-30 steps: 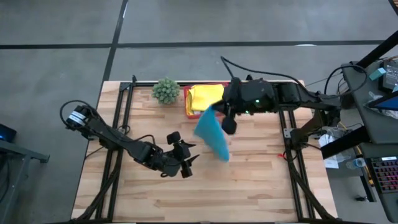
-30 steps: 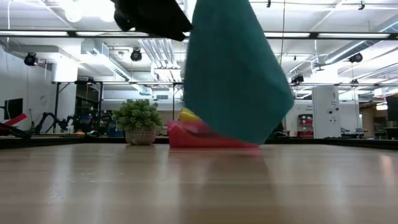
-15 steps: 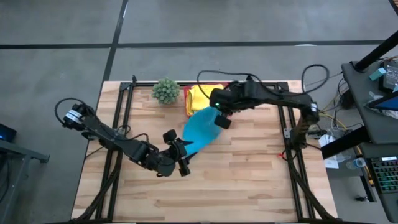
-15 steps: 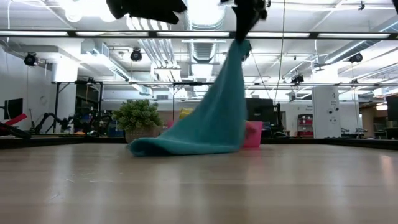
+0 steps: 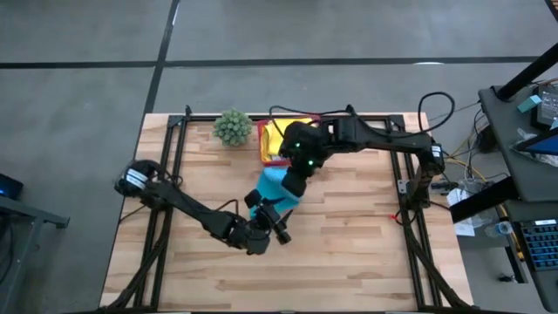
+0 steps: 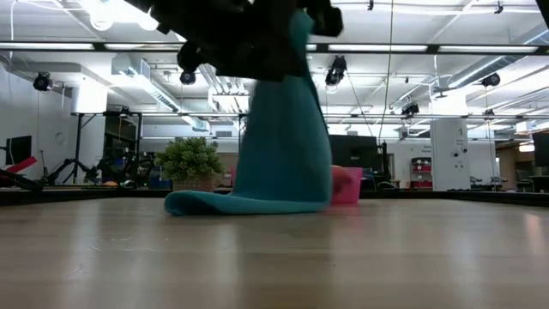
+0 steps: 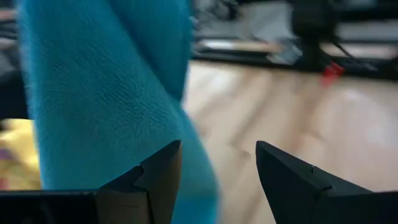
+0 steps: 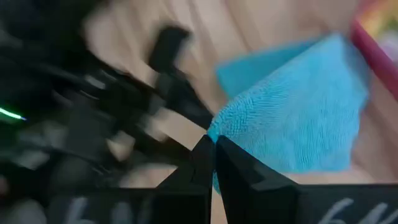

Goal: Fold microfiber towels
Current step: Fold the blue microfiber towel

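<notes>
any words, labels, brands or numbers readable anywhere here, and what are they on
None can be read.
The teal blue microfiber towel, the pink plastic tray and the bare wooden table carry no visible text.
Equipment in the room behind the table, in the low view, may carry markings, but these are too small and blurred to read.

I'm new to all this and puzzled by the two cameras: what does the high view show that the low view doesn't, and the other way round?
Only the high view shows both arms whole, the left gripper open beside the towel, and yellow cloth in the tray. Only the low view shows the room behind and the towel hanging upright, its bottom edge lying on the table. Both show the teal towel held by the right gripper, the plant and the pink tray.
</notes>
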`<state>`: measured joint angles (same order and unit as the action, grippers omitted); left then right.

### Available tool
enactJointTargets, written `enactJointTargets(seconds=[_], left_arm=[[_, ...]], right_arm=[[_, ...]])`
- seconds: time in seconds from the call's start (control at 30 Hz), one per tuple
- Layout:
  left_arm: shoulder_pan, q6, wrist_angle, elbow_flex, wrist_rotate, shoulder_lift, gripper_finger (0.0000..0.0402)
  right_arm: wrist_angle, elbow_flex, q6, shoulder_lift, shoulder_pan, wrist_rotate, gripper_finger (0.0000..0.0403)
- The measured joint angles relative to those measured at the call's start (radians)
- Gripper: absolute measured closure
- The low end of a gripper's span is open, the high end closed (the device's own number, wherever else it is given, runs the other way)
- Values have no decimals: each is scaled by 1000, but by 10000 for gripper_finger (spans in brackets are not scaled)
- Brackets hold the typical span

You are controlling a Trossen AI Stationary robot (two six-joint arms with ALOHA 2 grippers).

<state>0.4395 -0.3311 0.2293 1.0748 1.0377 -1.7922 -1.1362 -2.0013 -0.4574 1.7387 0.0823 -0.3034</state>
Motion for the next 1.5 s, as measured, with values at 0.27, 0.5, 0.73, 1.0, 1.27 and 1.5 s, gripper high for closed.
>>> enactJointTargets(seconds=[0.27,0.5,0.73,1.0,1.27,1.5], left_arm=[[-30,-2,25,7,208,-14,210],[-72,23,14,5,172,-12,239],[-37,111,16,6,127,-3,390],[46,260,28,8,144,101,401],[70,278,60,11,78,173,361],[39,235,59,10,61,172,246]], right_arm=[[169,-23,-136,-41,1,-37,394],[184,-138,-147,-51,-8,-37,394],[161,-254,-97,-71,-8,19,394],[63,-336,-64,-80,-55,156,394],[120,-335,-75,-60,-103,452,394],[277,-335,-64,-20,-102,600,394]])
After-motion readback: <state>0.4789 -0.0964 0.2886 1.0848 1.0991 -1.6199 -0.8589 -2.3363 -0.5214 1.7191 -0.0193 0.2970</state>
